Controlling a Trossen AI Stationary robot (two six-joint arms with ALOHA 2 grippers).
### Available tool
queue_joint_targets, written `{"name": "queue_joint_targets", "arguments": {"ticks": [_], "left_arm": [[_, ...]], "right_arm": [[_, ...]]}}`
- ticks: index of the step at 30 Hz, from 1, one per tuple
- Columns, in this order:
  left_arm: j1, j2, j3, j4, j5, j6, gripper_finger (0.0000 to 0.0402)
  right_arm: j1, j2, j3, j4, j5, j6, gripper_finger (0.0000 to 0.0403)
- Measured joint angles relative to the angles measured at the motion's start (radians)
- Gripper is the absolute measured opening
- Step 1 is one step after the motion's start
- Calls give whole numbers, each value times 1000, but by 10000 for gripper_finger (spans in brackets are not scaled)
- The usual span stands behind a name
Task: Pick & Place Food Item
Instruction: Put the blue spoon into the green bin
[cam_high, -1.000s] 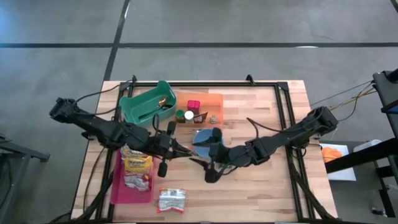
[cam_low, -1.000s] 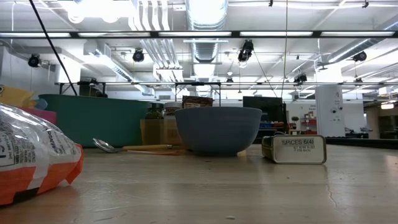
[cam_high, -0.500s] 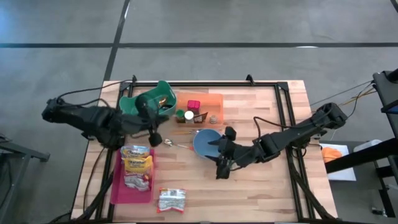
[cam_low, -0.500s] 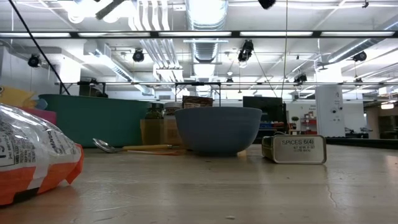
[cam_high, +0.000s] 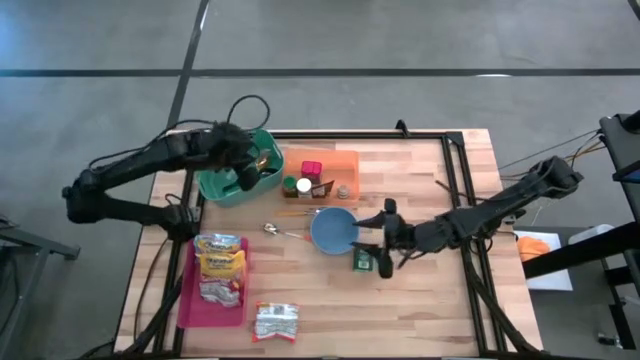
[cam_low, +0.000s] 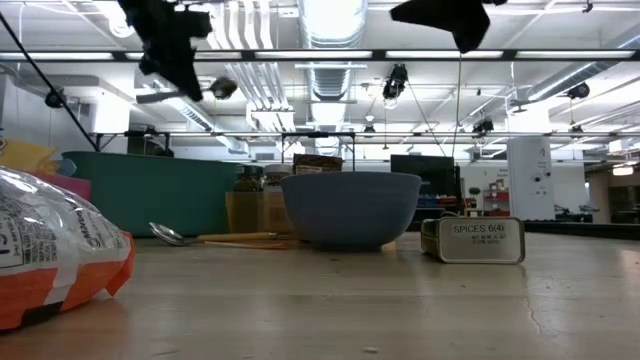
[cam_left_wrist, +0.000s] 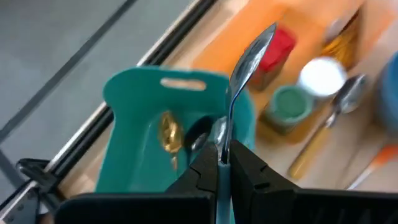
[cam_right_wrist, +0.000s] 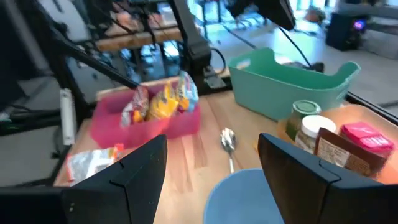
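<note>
My left gripper (cam_high: 243, 178) hangs over the green bin (cam_high: 232, 172) at the table's far left, shut on a silver spoon (cam_left_wrist: 247, 56). A gold spoon (cam_left_wrist: 168, 132) lies inside the bin. My right gripper (cam_high: 385, 252) stands open above the table, beside a green spice tin (cam_high: 362, 261) and right of the blue bowl (cam_high: 333, 230); nothing is between its fingers (cam_right_wrist: 127, 180). Snack bags (cam_high: 220, 265) lie in the pink tray (cam_high: 188, 300), and another bag (cam_high: 275, 322) lies flat on the table near the front edge. My left gripper pinches the silver spoon's handle (cam_left_wrist: 223, 149) between its two fingers. The spoon runs along the fingers and its bowl (cam_left_wrist: 260, 38) sticks out past the fingertips. The fingers slant downward over the bin, and the spoon is lifted clear of everything.
A wooden-handled spoon (cam_high: 276, 231) lies on the table left of the bowl. The orange tray (cam_high: 345, 160) at the back holds jars and small packs. The spice tin (cam_low: 472, 241) and a snack bag (cam_low: 50, 250) show in the low view.
My left gripper has swung from the table's middle toward the far left corner and tipped downward, and it stands over the green bin now. My right gripper, still open, has drawn back toward the table's right edge, from in front of the bowl to beside the spice tin.
</note>
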Motion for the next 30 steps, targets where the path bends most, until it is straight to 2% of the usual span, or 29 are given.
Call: {"name": "queue_joint_targets", "arguments": {"ticks": [4,9,22,30], "left_arm": [[100,57,-23,3,43,81,8],[187,159,-24,2,112,109,8],[204,429,-24,5,135,144,8],[220,467,-123,124,178,159,8]], "right_arm": [[0,-63,-70,82,-8,-12,249],[0,-91,-91,85,-9,-18,249],[0,-84,-84,81,-13,-38,249],[1,-84,-86,77,-14,-22,249]]}}
